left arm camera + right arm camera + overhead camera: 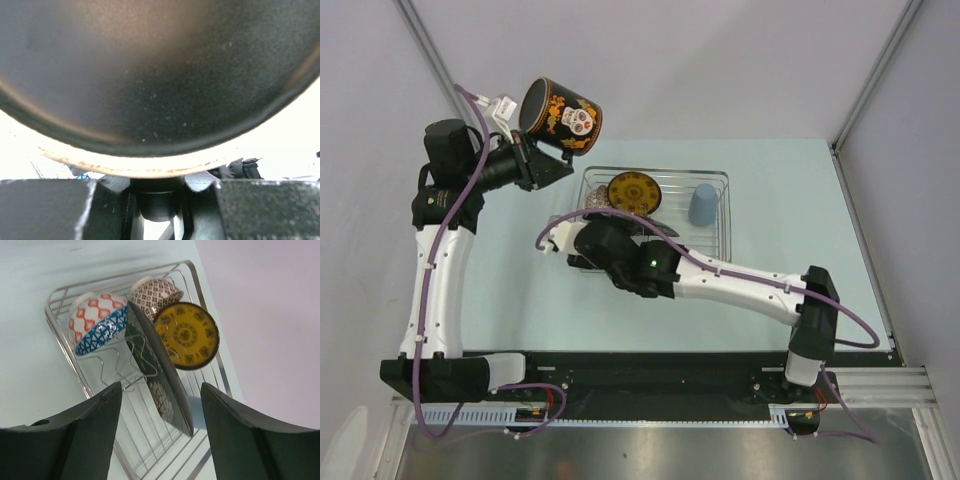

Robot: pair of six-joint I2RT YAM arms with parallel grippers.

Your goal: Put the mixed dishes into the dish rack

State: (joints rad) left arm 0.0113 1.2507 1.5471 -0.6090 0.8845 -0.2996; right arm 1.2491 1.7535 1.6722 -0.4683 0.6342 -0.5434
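Observation:
My left gripper [540, 152] is shut on the black handle [157, 200] of the mug [560, 115], a black mug with skull art held high above the table's far left. The mug's dark inside [160, 75] fills the left wrist view. The dish rack [718, 178] holds the light-blue cup [704, 204], the blue-patterned bowl [97, 322], the reddish-white patterned bowl [156, 292] and the dark square plate [160, 380], which stands on edge beside a yellow round face [186, 335]. My right gripper [558, 238] is open and empty at the rack's left end; its jaws [161, 390] point into the rack.
Upright wire prongs [120, 365] stand in the rack's near-left part. The pale table [790, 200] ends at grey walls behind and at both sides. The right arm [740, 280] stretches across the table's front.

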